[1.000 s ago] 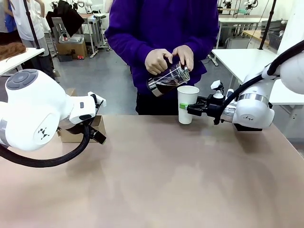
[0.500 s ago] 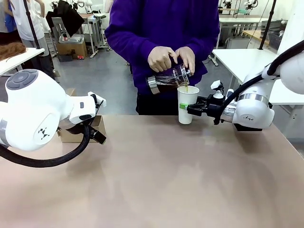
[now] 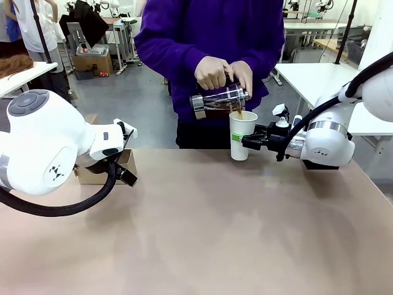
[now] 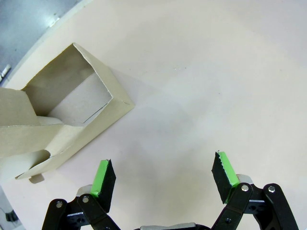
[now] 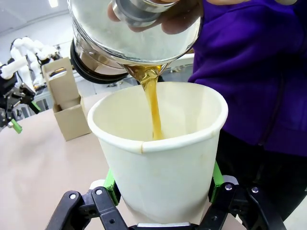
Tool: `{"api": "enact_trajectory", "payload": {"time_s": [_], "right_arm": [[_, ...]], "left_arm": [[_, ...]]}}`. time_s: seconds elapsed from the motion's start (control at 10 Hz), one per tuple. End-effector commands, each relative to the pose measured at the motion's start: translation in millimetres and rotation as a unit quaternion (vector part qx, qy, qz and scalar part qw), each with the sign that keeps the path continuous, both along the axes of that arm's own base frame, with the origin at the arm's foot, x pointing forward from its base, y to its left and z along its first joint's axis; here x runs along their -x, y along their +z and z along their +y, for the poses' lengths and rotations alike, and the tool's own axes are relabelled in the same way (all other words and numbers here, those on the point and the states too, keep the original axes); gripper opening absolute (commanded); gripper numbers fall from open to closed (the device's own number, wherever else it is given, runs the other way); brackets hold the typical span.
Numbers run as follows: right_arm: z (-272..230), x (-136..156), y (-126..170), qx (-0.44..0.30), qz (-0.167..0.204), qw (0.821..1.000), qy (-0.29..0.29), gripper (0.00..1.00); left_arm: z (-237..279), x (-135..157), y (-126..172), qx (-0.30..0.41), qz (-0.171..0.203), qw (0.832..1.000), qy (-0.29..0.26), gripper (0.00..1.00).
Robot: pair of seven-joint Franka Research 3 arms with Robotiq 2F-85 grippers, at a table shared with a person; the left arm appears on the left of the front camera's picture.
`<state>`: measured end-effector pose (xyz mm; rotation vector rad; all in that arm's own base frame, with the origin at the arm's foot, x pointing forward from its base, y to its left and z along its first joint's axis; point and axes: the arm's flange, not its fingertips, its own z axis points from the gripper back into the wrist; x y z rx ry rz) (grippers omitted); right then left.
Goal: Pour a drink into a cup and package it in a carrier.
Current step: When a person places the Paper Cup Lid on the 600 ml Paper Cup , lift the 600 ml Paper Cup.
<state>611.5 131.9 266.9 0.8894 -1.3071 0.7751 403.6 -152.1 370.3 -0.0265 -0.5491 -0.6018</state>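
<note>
On the near left of the table (image 3: 215, 233), the left gripper (image 4: 163, 165) is seen spread wide and empty above bare tabletop, with the carrier (image 4: 72, 110) lying at its 10 o'clock, apart from the pads. As light cardboard, the carrier is judged likely to slide or flex if pushed, so it would best be steadied at a side wall or lifted by its raised handle. Farther off, at about 1 o'clock near the table's far edge, the cup (image 5: 163, 158) is held upright, clasped around mid-wall between the green pads of the right gripper (image 3: 241, 140). A thin stream of the drink (image 5: 154, 110) is being poured into it from a glass pitcher (image 3: 218, 101), tilted at the cup's 11 o'clock by the person's hands (image 3: 215, 72). The paper wall is judged thin and easily crushed, and the cup is expected to grow heavier and top-heavy as it fills, so a gentle, level hold below the rim is called for
</note>
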Motion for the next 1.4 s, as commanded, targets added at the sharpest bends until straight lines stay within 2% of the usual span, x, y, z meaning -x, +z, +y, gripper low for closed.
{"api": "enact_trajectory", "payload": {"time_s": [0.0,1.3], "right_arm": [[2.3,0.1,1.5,-0.005,-0.002,1.0,-0.004,0.8],[2.3,0.1,1.5,-0.005,-0.002,1.0,-0.004,0.8]], "left_arm": [[0.5,0.1,0.3,0.001,0.0,1.0,0.0,1.0],[0.5,0.1,0.3,0.001,0.0,1.0,0.0,1.0]]}}
